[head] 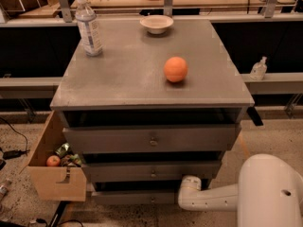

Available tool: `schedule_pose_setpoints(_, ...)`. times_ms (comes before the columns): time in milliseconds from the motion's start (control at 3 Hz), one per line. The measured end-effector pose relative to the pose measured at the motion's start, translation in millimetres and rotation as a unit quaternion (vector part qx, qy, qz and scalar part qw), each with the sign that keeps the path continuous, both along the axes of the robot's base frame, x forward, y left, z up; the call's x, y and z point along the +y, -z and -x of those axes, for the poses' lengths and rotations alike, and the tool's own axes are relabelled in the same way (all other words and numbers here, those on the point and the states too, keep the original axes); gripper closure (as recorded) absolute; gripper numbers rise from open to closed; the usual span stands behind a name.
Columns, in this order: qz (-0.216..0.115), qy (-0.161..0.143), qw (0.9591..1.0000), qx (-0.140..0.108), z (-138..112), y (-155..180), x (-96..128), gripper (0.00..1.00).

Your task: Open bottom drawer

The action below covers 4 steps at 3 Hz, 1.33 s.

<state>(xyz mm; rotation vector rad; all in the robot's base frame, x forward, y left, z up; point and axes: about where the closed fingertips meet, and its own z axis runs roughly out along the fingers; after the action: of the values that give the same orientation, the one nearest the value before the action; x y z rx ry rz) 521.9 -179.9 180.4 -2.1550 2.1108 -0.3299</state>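
Observation:
The bottom drawer (128, 198) is the lowest grey front of the cabinet, with a small metal knob (152, 200) at its centre. A dark gap shows above it. The middle drawer (151, 171) and the taller top drawer (151, 139) stand slightly out above it. My white arm (213, 196) reaches in from the bottom right. My gripper (188, 192) is at the arm's rounded end, right against the bottom drawer's front, a little right of the knob.
An orange (175, 69), a water bottle (88, 26) and a white bowl (156, 23) stand on the cabinet top (123, 79). A cardboard box (57, 181) with an apple and cans stands at the cabinet's left. A cable lies on the floor at left.

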Motion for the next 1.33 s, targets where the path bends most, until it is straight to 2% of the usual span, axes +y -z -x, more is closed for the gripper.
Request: schedule_pose_setpoints(1333, 0.0, 0.0, 1.0, 0.0, 0.3, 0.0, 0.0, 1.0)
